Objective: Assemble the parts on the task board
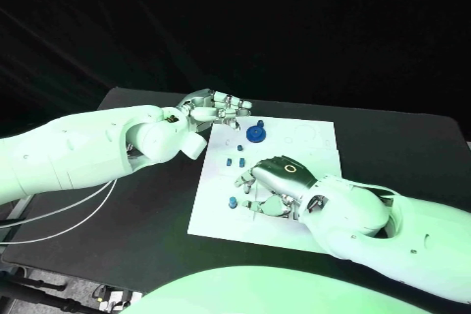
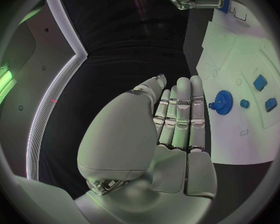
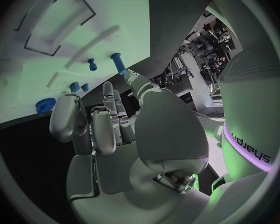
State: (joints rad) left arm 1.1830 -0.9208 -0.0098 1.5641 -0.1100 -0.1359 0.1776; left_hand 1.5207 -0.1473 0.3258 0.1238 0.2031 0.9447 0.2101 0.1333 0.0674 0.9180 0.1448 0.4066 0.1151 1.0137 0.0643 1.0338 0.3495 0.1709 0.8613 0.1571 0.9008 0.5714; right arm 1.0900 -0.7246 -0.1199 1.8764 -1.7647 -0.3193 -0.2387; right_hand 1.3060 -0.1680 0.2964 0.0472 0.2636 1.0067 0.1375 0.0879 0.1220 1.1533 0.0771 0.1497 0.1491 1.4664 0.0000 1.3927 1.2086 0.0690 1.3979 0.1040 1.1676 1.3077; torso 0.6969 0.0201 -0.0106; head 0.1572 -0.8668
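Looking at my head view, the right hand [image 1: 277,184] hovers well above the near half of the task board [image 1: 314,140], fingers apart and holding nothing I can make out, so it's the closer one to the small blue pegs [image 1: 233,163] just off its fingertips toward the board's left edge. Left hand [image 1: 211,110] sits open at the board's far left corner, empty, with the blue gear [image 1: 255,134] just beside it, so I'd guess gear work falls to that one.

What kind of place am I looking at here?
Probably a robotics lab or test bench: a black table carries a white task board with small blue parts, and cluttered equipment stands behind.
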